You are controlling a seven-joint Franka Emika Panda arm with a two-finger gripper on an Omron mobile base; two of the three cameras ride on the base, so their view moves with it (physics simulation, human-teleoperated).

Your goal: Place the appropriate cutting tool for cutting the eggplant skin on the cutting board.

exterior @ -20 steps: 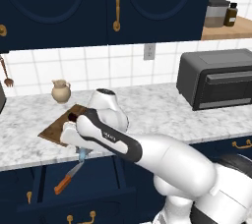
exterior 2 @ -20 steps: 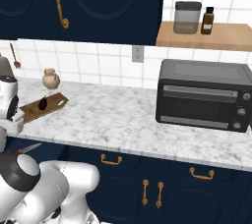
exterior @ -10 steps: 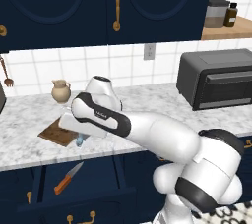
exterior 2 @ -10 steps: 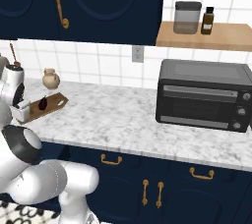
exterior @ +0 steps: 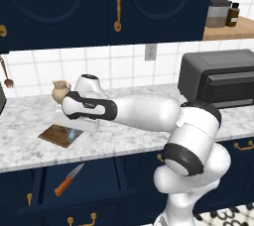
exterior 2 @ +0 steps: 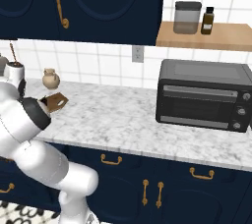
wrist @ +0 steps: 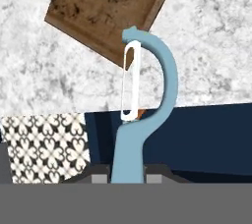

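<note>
My gripper [wrist: 128, 177] is shut on the light-blue handle of the cutting tool [wrist: 147, 85], a peeler whose pale looped head points at the near corner of the brown cutting board [wrist: 110, 9]. In the left base view the hand [exterior: 78, 125] hangs low over the board's [exterior: 58, 135] right front edge, with the peeler's blue tip [exterior: 75, 134] showing just above the wood. A corner of the board [exterior 2: 55, 102] also peeks out beside the arm in the right base view. The eggplant is hidden behind the arm.
An orange-handled knife [exterior: 68, 179] lies in the open drawer below the counter edge. A small tan jug [exterior: 59, 91] stands by the wall behind the board. A black toaster oven [exterior: 218, 79] occupies the counter's right end. Jars [exterior 2: 187, 17] sit on a wooden shelf.
The arm has carried the peeler from over the open drawer up and back across the counter edge to the board's near corner. The jaws stayed shut on it.
</note>
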